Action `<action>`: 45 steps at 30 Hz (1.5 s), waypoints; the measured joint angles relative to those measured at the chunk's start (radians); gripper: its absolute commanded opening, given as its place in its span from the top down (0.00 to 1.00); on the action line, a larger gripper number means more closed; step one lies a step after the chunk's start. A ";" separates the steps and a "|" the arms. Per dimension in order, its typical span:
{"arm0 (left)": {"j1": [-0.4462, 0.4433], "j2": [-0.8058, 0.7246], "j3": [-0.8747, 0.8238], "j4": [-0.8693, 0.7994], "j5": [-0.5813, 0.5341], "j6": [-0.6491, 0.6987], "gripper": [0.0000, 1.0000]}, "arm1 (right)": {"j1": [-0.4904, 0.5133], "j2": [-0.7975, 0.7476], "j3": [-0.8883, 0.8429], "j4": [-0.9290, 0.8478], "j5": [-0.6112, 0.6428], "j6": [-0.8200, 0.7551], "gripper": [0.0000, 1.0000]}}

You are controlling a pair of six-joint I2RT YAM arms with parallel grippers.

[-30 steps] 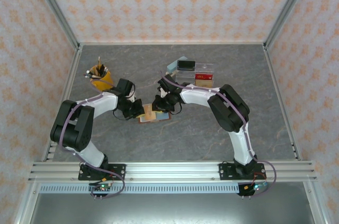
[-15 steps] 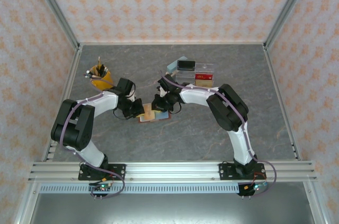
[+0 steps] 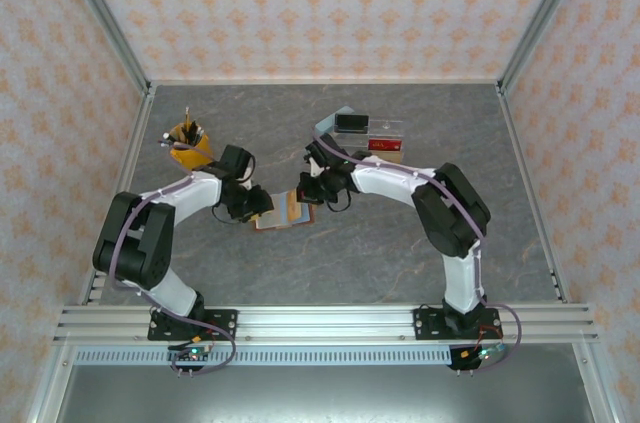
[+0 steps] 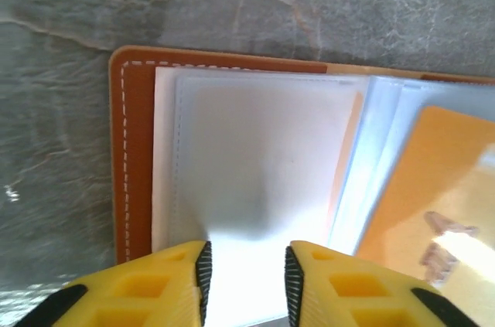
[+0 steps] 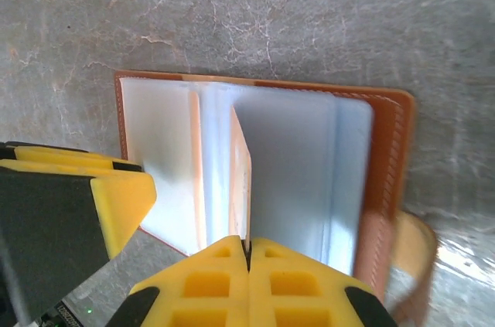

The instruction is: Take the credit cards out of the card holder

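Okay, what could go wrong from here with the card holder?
1. The right gripper is shut on a thin upright leaf; if that is sleeve rather than card, pulling could lift the whole holder.
2. The left gripper stands open over the holder, gripping nothing, so the holder may slide.

Bright, even light from overhead; soft shadows beneath my arms (image 3: 185, 195) on the desk (image 3: 380, 253). Glare bleaches the open card holder (image 4: 128, 157). My left pincer (image 4: 246, 265) blurs up close.

The card holder (image 4: 131, 149) is stitched brown leather with glossy clear plastic sleeves (image 4: 263, 149), on a matt stone-look table (image 4: 309, 2).
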 measured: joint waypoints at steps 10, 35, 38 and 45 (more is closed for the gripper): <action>0.070 -0.167 0.145 -0.143 -0.075 0.015 0.18 | -0.008 -0.185 -0.001 -0.111 0.108 -0.185 1.00; 0.167 -0.354 0.201 -0.262 -0.209 0.049 0.00 | -0.372 -0.419 0.127 -0.322 0.296 -1.054 1.00; 0.166 -0.354 0.201 -0.265 -0.213 0.050 0.00 | -0.397 -0.383 0.135 -0.362 0.266 -1.181 1.00; 0.166 -0.354 0.201 -0.265 -0.219 0.052 0.00 | -0.416 -0.262 0.174 -0.481 0.257 -1.460 1.00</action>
